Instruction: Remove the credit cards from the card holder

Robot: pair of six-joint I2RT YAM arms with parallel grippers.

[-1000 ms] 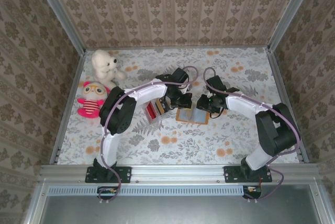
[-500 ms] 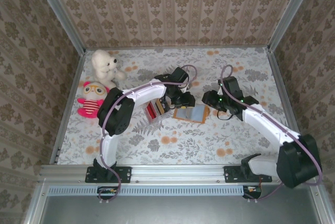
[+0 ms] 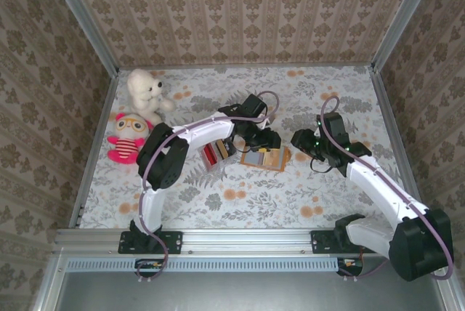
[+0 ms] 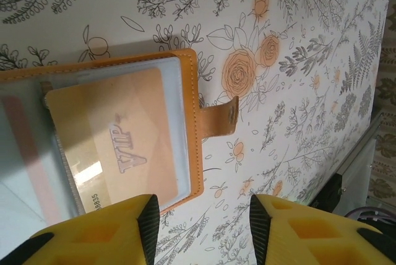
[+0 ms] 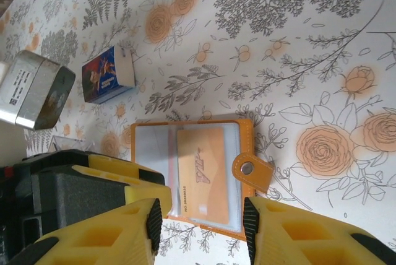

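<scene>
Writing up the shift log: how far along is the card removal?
Done: the card holder lies open on the table; red pieces beside it may be removed cards, too small to tell. In hand: nothing, the left gripper and right gripper both have open, empty jaws near it. Left: the orange VIP card sits in its clear pocket, to be pulled out.

The white left arm (image 3: 196,131) reaches forward and bends to the right, with its black left gripper (image 3: 265,140) held low. Its yellow fingers (image 4: 93,231) stand apart and hold nothing. The white right arm (image 3: 378,180) stretches to the left. The right gripper (image 3: 299,140) also has its yellow fingers (image 5: 297,234) apart, and nothing is between them.
</scene>
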